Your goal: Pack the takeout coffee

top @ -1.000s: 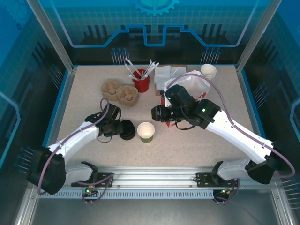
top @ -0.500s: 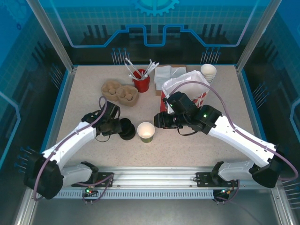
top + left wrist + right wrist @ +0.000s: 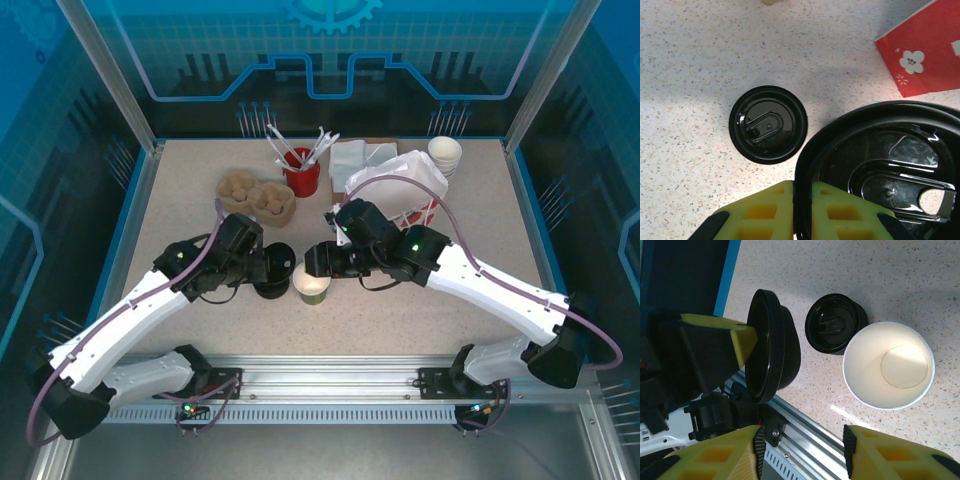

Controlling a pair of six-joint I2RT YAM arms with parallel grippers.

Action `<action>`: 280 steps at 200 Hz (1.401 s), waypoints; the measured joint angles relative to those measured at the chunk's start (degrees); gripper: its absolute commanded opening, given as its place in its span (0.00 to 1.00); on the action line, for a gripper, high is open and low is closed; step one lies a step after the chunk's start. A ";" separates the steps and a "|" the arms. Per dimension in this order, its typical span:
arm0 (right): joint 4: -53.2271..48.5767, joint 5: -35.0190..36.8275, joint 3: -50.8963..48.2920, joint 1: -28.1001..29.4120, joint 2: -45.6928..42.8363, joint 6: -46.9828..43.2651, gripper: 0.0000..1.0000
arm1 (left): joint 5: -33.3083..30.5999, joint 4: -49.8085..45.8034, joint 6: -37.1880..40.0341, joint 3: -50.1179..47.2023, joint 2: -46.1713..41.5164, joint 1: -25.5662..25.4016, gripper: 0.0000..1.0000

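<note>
Green cup [image 3: 312, 282] upright (lid [image 3: 777, 352] on edge)

1 open cup [image 3: 888, 365], prob. 3 lids [image 3: 768, 124].

Speckled table [image 3: 180, 190] bears cup [image 3: 312, 283], lids [image 3: 768, 125], bag [image 3: 405, 185], carrier [image 3: 255, 197].

Left wrist view: the near lid [image 3: 880, 165] runs off the right and bottom edges, the red bag [image 3: 925, 50] off the upper right. From above, the right gripper [image 3: 318, 268] covers the upper rim of the cup [image 3: 312, 291].
</note>
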 measured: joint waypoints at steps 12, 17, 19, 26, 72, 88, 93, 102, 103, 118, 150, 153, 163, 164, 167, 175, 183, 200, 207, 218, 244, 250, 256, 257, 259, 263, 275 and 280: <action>0.31 -0.02 0.22 0.00 0.31 0.17 0.50 | -0.04 -0.17 -0.52 0.59 0.02 -1.03 0.15; 0.50 -0.02 0.35 0.00 0.39 0.20 0.50 | -0.11 -0.28 -0.72 0.85 0.09 -1.44 0.15; 0.57 -0.04 0.42 0.00 0.48 0.17 0.50 | -0.17 -0.35 -0.85 0.98 0.09 -1.60 0.15; 0.74 -0.07 0.70 0.00 0.68 0.17 0.50 | -0.20 -0.46 -1.16 1.38 0.20 -2.10 0.15; 1.99 -0.24 1.44 0.00 2.36 0.20 0.53 | -0.24 -0.57 -1.95 3.37 1.70 -4.26 0.14; 2.01 -0.22 1.44 0.00 2.91 0.17 0.53 | -0.24 -0.57 -1.97 3.72 2.25 -4.79 0.14; 2.01 -0.22 1.44 0.00 3.04 0.17 0.53 | -0.26 -0.57 -1.97 3.78 2.38 -4.92 0.14; 2.03 -0.22 1.44 0.00 3.19 0.17 0.53 | -0.24 -0.59 -1.97 3.87 2.62 -5.20 0.14; 2.03 -0.22 1.44 0.00 3.21 0.17 0.53 | -0.24 -0.61 -1.97 3.89 2.64 -5.22 0.14; 2.08 -0.22 1.46 0.00 3.48 0.17 0.52 | -0.24 -0.50 -1.99 4.00 2.89 -5.57 0.14; 2.14 -0.17 1.55 -0.11 4.02 0.09 0.45 | -0.24 -0.48 -2.19 4.04 2.89 -5.97 0.13; 2.14 -0.20 1.55 -0.11 4.07 0.13 0.44 | -0.24 -0.48 -2.21 4.04 2.89 -6.01 0.13; 2.14 -0.20 1.55 -0.11 4.11 0.11 0.42 | -0.24 -0.44 -2.40 4.04 2.89 -6.19 0.13; 2.12 -0.20 1.55 -0.13 4.11 0.09 0.42 | -0.24 -0.44 -2.40 4.04 2.89 -6.19 0.13; 2.14 -0.20 1.55 -0.13 4.15 0.02 0.42 | -0.24 -0.42 -2.40 4.04 2.89 -6.23 0.13; 2.14 -0.22 1.55 -0.15 4.20 0.00 0.40 | -0.24 -0.39 -2.45 4.04 2.89 -6.29 0.13; 2.14 -0.20 1.55 -0.22 4.28 -0.02 0.38 | -0.24 -0.39 -2.58 4.04 2.89 -6.38 0.13; 2.19 -0.24 1.55 -0.46 4.55 -0.07 0.34 | -0.24 -0.39 -2.95 4.04 2.89 -6.56 0.13; 2.23 -0.24 1.55 -0.50 4.66 -0.04 0.33 | -0.22 -0.39 -3.02 4.04 2.89 -6.64 0.13; 2.27 -0.44 1.55 -0.61 4.85 -0.07 0.32 | -0.22 -0.37 -3.02 4.07 2.89 -6.84 0.13; 2.38 -1.03 1.55 -0.90 5.01 -0.07 0.27 | -0.20 -0.39 -3.02 4.52 2.89 -6.99 0.13; 2.36 -1.05 1.55 -1.11 5.03 -0.04 0.25 | -0.22 -0.42 -3.02 4.74 2.89 -6.99 0.13; 2.36 -1.05 1.55 -1.31 5.05 -0.04 0.23 | -0.22 -0.39 -3.02 4.90 2.89 -6.99 0.13; 2.36 -1.05 1.55 -1.33 5.05 -0.04 0.22 | -0.22 -0.39 -3.02 4.92 2.89 -6.99 0.13; 2.36 -1.05 1.55 -1.40 5.05 -0.15 0.21 | -0.22 -0.39 -3.02 4.94 2.89 -6.99 0.13; 2.34 -1.05 1.55 -1.57 5.07 -0.09 0.20 | -0.24 -0.39 -3.02 5.03 2.89 -6.99 0.13; 1.90 -1.01 1.55 -1.92 5.07 -0.46 0.16 | -0.24 -0.35 -3.02 5.35 2.89 -7.02 0.13; 1.62 -0.98 1.55 -2.01 5.07 -0.61 0.14 | -0.22 -0.35 -3.02 5.55 2.86 -7.04 0.14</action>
